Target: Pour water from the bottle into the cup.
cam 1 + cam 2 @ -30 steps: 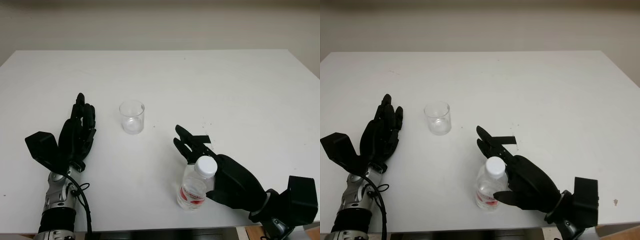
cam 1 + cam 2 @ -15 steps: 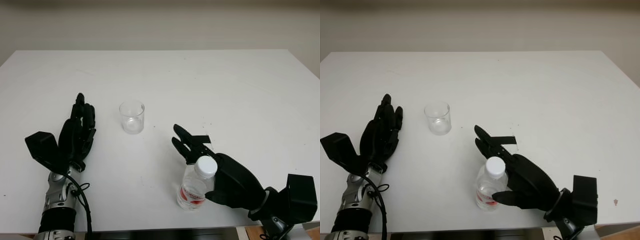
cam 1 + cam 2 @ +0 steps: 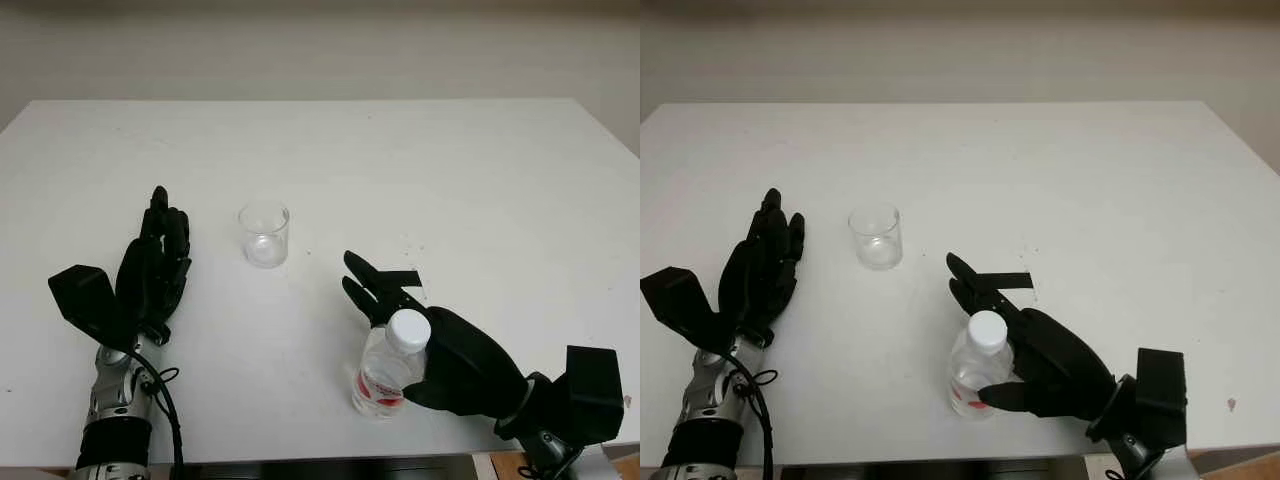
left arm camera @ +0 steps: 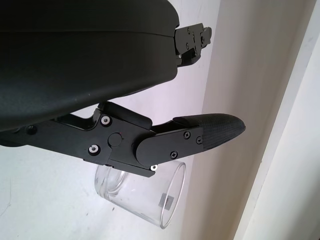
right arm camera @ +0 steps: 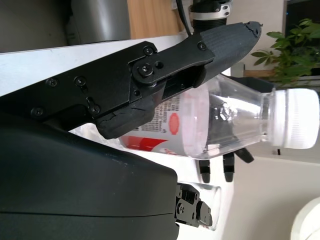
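Now white table (image 3: 480, 170), pale wall behind; right hand (image 3: 440, 340) edges closer, fingers around bottle (image 3: 388, 365), grip uncertain; left hand (image 3: 150, 270) open beside cup (image 3: 264, 233), unchanged.

Cup (image 3: 264, 233) behind and left of bottle (image 3: 388, 366), apparently apart.

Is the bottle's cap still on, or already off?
On. The white cap sits on the neck of the upright bottle, with the right hand still open around it.

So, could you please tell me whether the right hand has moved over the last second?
Yes, slightly: the right hand has shifted a little toward the cup, its thumb still open beside the bottle.
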Motion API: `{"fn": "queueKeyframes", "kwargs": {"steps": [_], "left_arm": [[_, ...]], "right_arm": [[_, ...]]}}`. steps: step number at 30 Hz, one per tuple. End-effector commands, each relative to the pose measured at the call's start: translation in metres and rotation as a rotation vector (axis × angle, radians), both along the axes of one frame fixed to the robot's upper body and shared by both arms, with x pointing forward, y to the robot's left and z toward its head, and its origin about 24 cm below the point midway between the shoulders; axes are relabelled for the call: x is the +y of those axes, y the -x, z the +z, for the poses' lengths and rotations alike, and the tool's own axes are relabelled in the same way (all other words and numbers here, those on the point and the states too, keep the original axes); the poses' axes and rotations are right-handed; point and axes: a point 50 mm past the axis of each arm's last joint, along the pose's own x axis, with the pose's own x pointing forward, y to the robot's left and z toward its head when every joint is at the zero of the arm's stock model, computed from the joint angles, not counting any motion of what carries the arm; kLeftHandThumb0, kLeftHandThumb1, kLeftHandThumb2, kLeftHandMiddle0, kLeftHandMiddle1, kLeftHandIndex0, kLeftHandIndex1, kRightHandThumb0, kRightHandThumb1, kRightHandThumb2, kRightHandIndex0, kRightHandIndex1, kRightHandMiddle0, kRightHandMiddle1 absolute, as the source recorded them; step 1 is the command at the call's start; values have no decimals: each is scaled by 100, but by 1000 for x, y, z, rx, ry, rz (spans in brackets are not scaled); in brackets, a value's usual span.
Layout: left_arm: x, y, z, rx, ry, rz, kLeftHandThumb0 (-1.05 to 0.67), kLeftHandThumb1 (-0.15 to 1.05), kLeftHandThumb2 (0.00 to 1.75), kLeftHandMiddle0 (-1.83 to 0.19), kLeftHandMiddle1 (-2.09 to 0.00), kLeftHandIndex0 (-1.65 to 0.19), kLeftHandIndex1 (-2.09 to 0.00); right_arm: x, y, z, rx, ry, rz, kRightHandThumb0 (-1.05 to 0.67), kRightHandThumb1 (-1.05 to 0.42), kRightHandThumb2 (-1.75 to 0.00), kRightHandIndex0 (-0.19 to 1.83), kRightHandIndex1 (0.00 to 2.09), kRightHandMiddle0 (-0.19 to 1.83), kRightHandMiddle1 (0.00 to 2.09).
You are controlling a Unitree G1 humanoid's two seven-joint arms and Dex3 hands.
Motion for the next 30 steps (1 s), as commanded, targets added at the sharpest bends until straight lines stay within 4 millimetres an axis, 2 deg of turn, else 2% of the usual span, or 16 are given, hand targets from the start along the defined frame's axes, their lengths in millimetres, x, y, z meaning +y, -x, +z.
{"fn": "queueKeyframes", "kwargs": {"steps": [1,7,14,16,18,19,20,21,23,25,27,30], "left_arm": [[0,3,-3,11,6,4,-69,105,58,14,-5,17,-5],[-1,3,-4,12,9,6,-69,105,57,13,-6,16,-6],[0,4,-4,13,11,10,-69,105,57,14,-5,16,-5],[1,4,-4,14,11,9,-68,105,56,14,-5,17,-5],[1,4,-4,14,11,9,-68,105,56,14,-5,17,-5],[1,4,-4,14,10,10,-68,105,56,14,-5,17,-5],[1,4,-4,12,9,9,-68,105,56,14,-5,17,-5],[1,4,-4,11,7,9,-67,105,57,14,-5,17,-5],[0,4,-4,13,8,11,-67,105,57,14,-6,17,-5],[0,4,-4,13,13,11,-67,105,56,13,-6,16,-6],[-1,4,-4,15,13,11,-67,105,55,13,-6,16,-6],[-1,4,-5,17,13,9,-68,105,55,14,-5,16,-5]], "right_arm": [[1,-3,2,-9,11,10,-105,-97,-5,-19,0,-19,0],[3,-4,-2,-31,23,-12,-94,-90,-3,-19,0,-19,0],[8,-3,-4,-44,74,-65,-73,-83,-4,-17,2,-12,6],[9,-2,-4,-85,91,-87,-68,-84,-5,-4,8,3,12],[10,-1,-4,-119,95,-105,-55,-86,-6,27,20,33,25],[10,-1,-5,-137,95,-111,-51,-87,-6,35,26,40,35],[11,-1,-5,-152,97,-111,-48,-88,-6,33,52,38,64],[11,-1,-5,-162,98,-111,-46,-91,-6,19,104,25,112],[11,-1,-5,-187,102,-113,-42,-95,-6,7,157,13,159],[12,-1,-4,-203,115,-121,-38,-98,-6,-1,196,5,197],[12,0,-4,-214,133,-136,-36,-100,-6,2,206,4,206],[13,1,-4,-211,134,-155,-32,-103,-6,15,209,13,209]]}}
